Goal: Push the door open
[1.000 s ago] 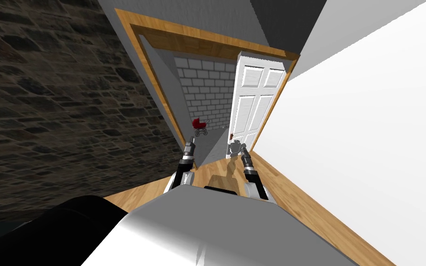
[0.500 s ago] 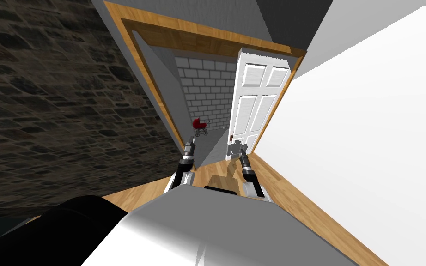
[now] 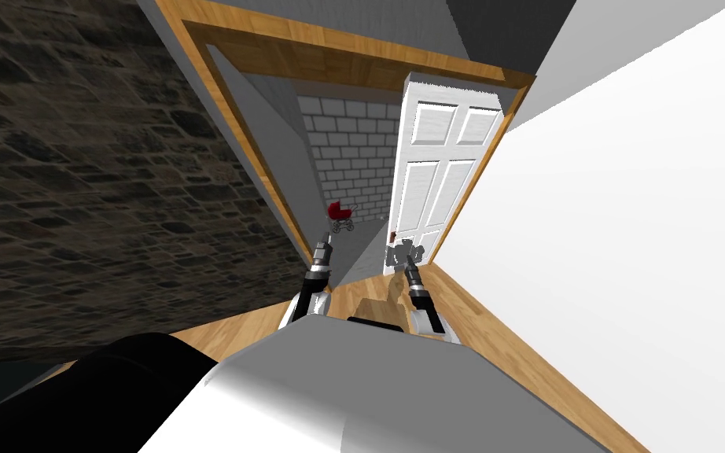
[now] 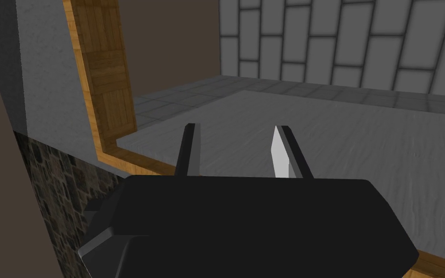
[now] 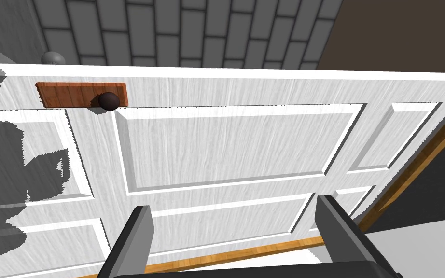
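- In the doorway straight ahead, the white panelled door point(image 3: 439, 173) stands partly open, swung inward against the right-hand side of the wooden door frame point(image 3: 329, 43).
- The gap on the door's left shows a grey brick wall point(image 3: 353, 149), with a small red pram point(image 3: 340, 214) on the grey floor point(image 4: 361, 135) before it.
- The right hand point(image 5: 233, 205) is held up well short of the door's lower panels, its two fingers spread wide apart with nothing between them. The fingertips do not touch the door face.
- A dark round knob point(image 5: 109, 101) sits on a brown wooden plate point(image 5: 62, 94) near the door's free edge, off to one side of the right hand and apart from it.
- The robot's shadow falls on the door beside that plate.
- The left hand point(image 4: 236, 126) points through the opening just inside the frame's left post, over the grey floor; its fingers stand apart and hold nothing.
- A dark stone wall point(image 3: 78, 173) runs along the left, and a plain white wall point(image 3: 628, 197) along the right.
- Wooden floor point(image 3: 494, 330) lies on this side of the threshold.
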